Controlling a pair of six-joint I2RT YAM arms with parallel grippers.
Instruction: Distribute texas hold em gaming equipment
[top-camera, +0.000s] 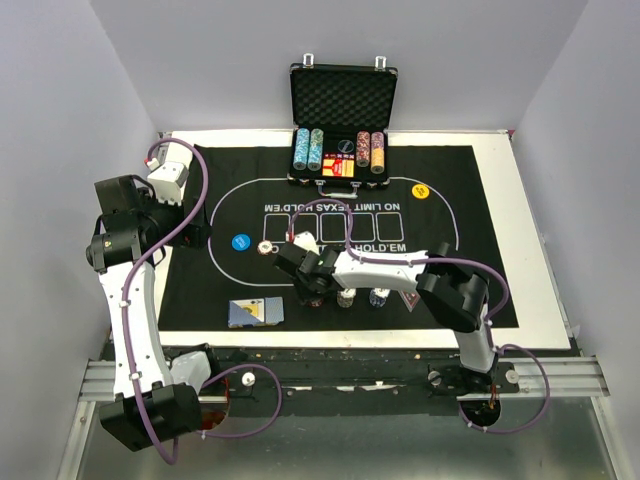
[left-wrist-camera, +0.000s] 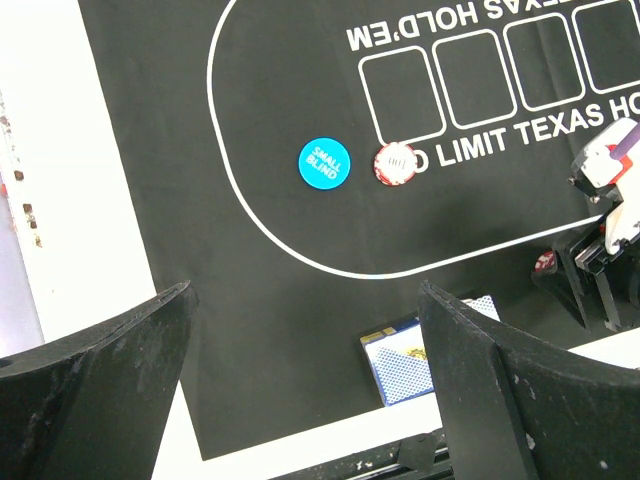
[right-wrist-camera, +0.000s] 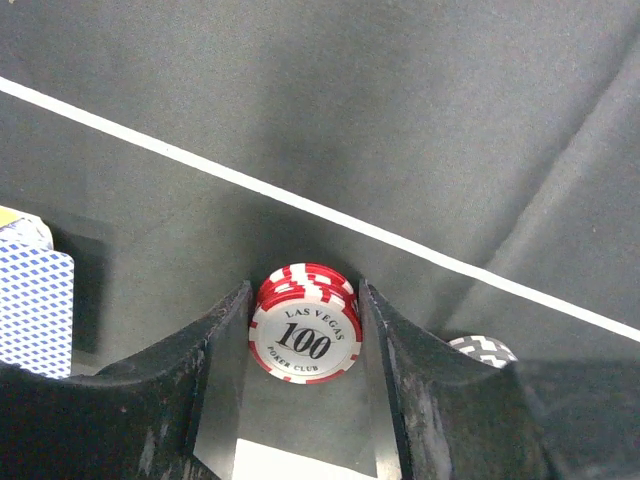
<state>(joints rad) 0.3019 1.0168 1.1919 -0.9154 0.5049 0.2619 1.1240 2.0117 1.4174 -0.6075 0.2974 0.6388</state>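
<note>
A short stack of red-and-white poker chips (right-wrist-camera: 305, 328) marked 100 stands on the black mat near its front edge. My right gripper (right-wrist-camera: 305, 292) is shut on it, one finger against each side. From above, that gripper (top-camera: 312, 288) sits low by the chip stacks (top-camera: 346, 297). A blue-backed card deck (top-camera: 255, 313) lies to the left. The blue small blind button (left-wrist-camera: 325, 162) and a single red chip (left-wrist-camera: 394, 164) lie on the mat's oval. My left gripper (left-wrist-camera: 305, 400) hangs open above the mat's left part, holding nothing. A yellow button (top-camera: 420, 190) lies far right.
The open black case (top-camera: 342, 100) with chip rows stands at the mat's far edge. A grey-and-white chip stack (right-wrist-camera: 483, 350) stands just right of my right fingers. The cards (right-wrist-camera: 35, 305) lie to their left. White table (top-camera: 535, 250) borders the mat.
</note>
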